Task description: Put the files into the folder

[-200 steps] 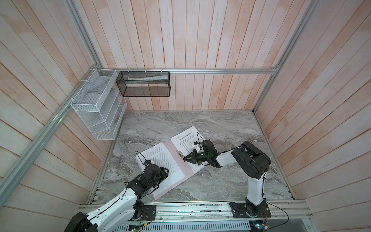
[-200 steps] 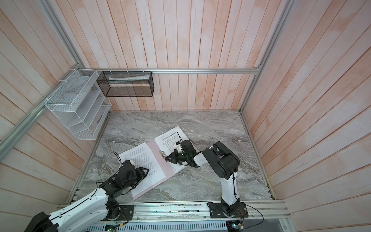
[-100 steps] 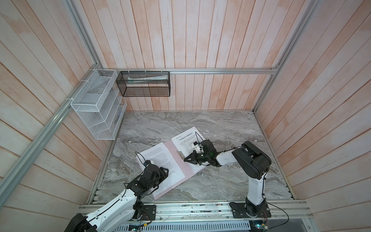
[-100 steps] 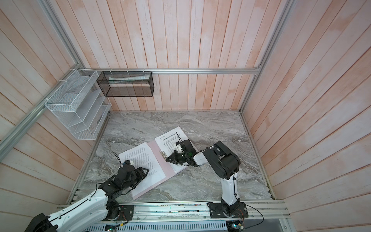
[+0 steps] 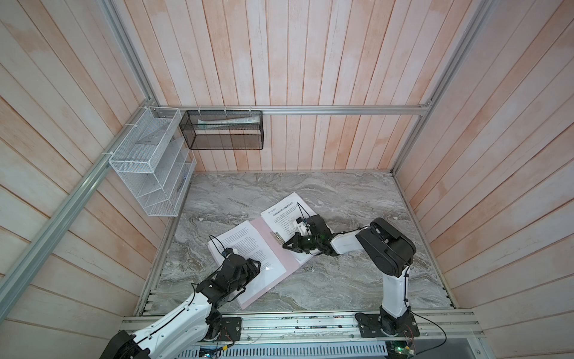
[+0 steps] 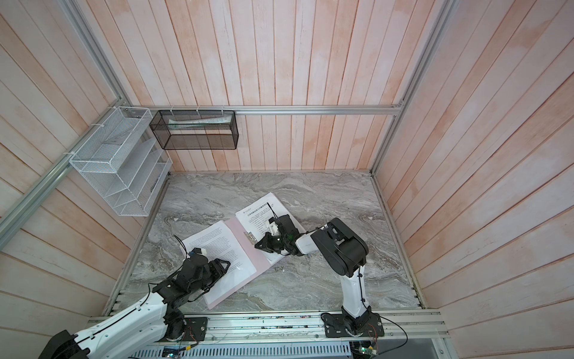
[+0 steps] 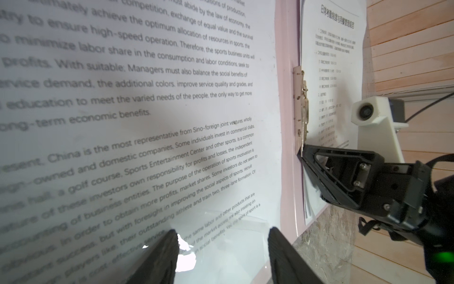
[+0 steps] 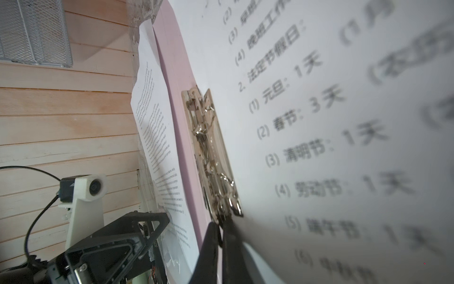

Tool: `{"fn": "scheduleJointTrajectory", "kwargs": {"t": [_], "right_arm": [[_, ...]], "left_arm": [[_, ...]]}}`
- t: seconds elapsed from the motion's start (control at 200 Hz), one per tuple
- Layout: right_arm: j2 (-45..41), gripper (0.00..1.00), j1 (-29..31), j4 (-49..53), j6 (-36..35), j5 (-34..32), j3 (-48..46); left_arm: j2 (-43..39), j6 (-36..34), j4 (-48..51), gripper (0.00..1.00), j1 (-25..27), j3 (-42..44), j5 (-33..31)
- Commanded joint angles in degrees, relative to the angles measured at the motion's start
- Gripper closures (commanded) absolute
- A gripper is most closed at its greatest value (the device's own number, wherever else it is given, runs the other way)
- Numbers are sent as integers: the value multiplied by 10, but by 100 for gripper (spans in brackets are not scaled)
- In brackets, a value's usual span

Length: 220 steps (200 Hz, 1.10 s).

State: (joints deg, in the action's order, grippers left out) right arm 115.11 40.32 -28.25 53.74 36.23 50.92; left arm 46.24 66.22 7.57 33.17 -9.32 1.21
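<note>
The folder (image 5: 287, 259) lies open and flat near the middle of the desk (image 5: 341, 199), a little to the left. Its pink shows mostly as a strip beside the spine and along the near edge; the files cover the rest. An English sheet (image 5: 245, 245) lies on the left cover, and the left arm hides its near left part in both top views. A headed sheet (image 5: 281, 211) lies on the right cover, with its near half hidden under the right arm. At that sheet's near corner the left wrist view shows several stacked edges, so more than one page lies there. How many cannot be counted.

The left tool (image 7: 222, 246) is released, its fingers (image 7: 169, 248) apart over the near end of the English sheet. Only their tips enter the wrist view, and whether they touch the paper cannot be told. Between them lies a shiny patch (image 7: 186, 248), too glared to name.

The right tool (image 8: 222, 226) is clenched, with its tips against the near end of the clip (image 8: 208, 147) on the spine. Whether a thin wire of the clip is pinched between them cannot be made out. Nor is it clear whether the headed sheet's edge runs under the clip or just beside it. The print in the right wrist view blurs toward the lens.

On the walls hang a white rack (image 5: 149, 167) and a black basket (image 5: 223, 130). Papers show dimly through the basket's mesh.
</note>
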Motion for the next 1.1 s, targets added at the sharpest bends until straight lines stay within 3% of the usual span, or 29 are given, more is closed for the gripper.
{"fn": "scheduleJointTrajectory", "kwargs": {"t": [0.0, 0.24, 0.485, 0.625, 0.65, 0.78, 0.87, 1.095], "right_arm": [[50, 100, 19, 111, 2, -55, -19], [18, 100, 11, -1, 69, -12, -63], [17, 100, 0, -189, 211, -5, -120], [8, 100, 2, -242, 254, -6, -128], [0, 100, 2, -236, 252, -7, -128], [-60, 75, 1, -118, 200, -30, -103], [-102, 65, 1, -28, 155, -45, -77], [-192, 56, 1, 175, 50, -100, -14]], "left_arm": [[11, -3, 90, 39, 1, 35, -4], [1, -9, 96, 38, 1, 31, -6], [-57, -74, 144, 14, 1, -41, -56], [-63, -116, 153, 8, 1, -93, -87], [-60, -125, 151, 7, 1, -102, -90], [-34, -142, 159, 7, 1, -141, -104], [-29, -143, 128, 7, 1, -133, -92], [-29, -169, 140, 6, -7, -143, -111]]}}
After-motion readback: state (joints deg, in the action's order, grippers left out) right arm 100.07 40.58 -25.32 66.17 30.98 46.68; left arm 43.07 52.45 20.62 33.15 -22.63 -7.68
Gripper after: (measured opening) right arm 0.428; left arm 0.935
